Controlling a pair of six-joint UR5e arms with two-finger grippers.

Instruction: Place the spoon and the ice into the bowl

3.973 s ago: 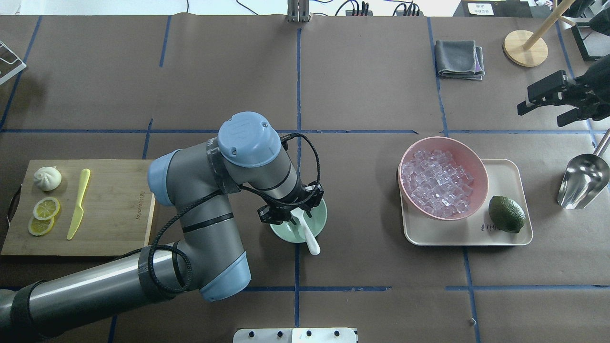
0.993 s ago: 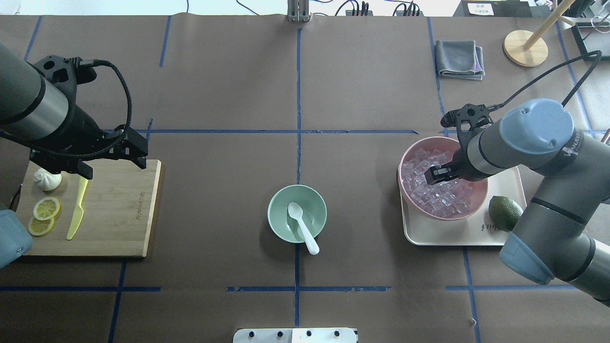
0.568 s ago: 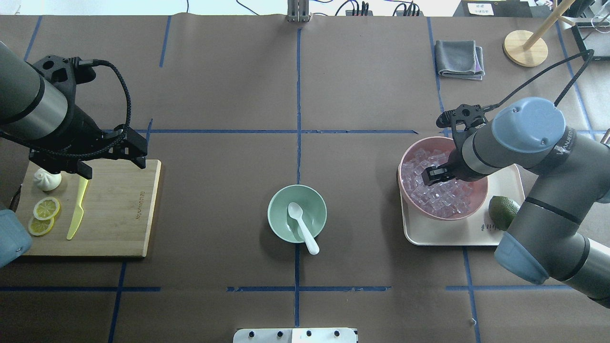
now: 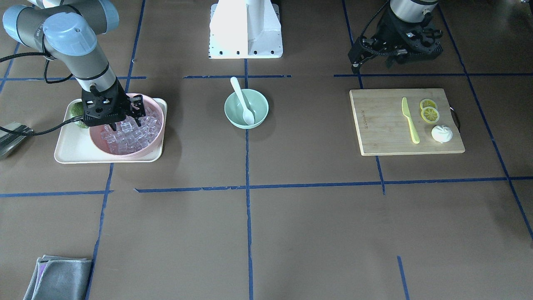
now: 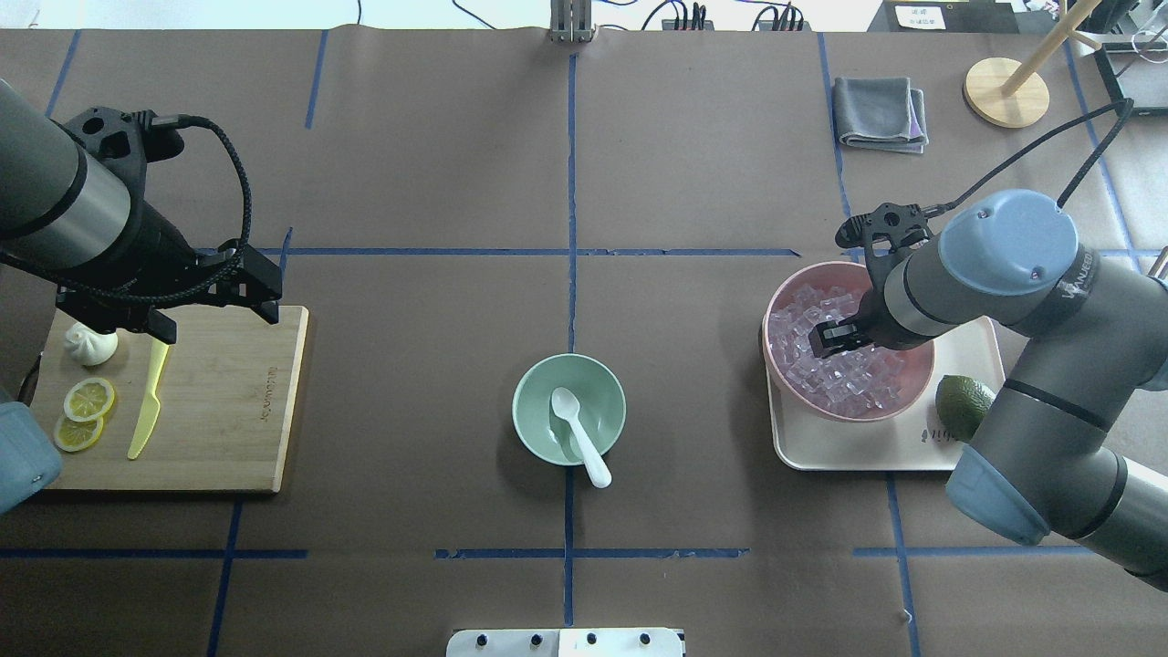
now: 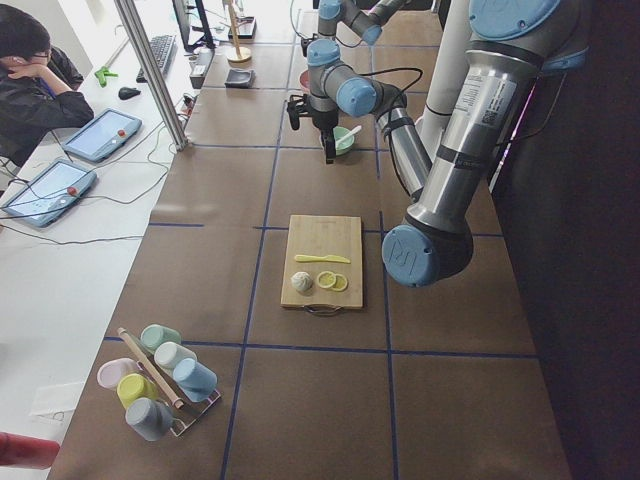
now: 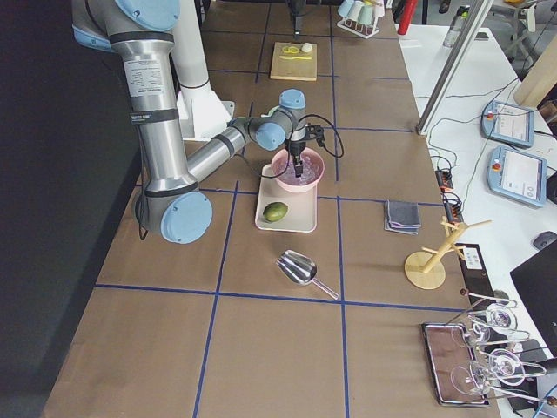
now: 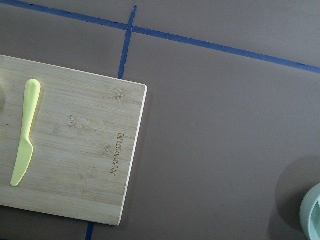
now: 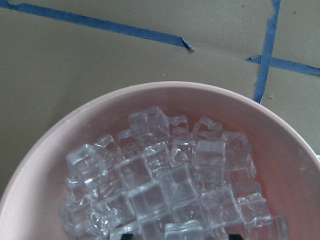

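Right pincer [image 5: 832, 339] partly open, tips down among ice [image 5: 849, 374] in pink bowl [image 5: 774, 306]; tray [image 5: 867, 452] beneath, lime [image 5: 965, 401] beside the wrist. Well away toward left pincer [image 5: 214, 315]: spoon [image 5: 577, 436] resting in mint bowl [image 5: 529, 401]. Left pincer wide, over bare table beside cutting board [image 5: 228, 401].

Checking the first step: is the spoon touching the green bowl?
Touching. Overhead view: the spoon lies scoop-down in the bowl, handle across its rim.

Nothing reads cleanly here. There's an engraved brand on the cutting board [image 8: 75, 150] and lettering on the right arm [image 5: 1079, 274]. Both are too blurred to spell out.
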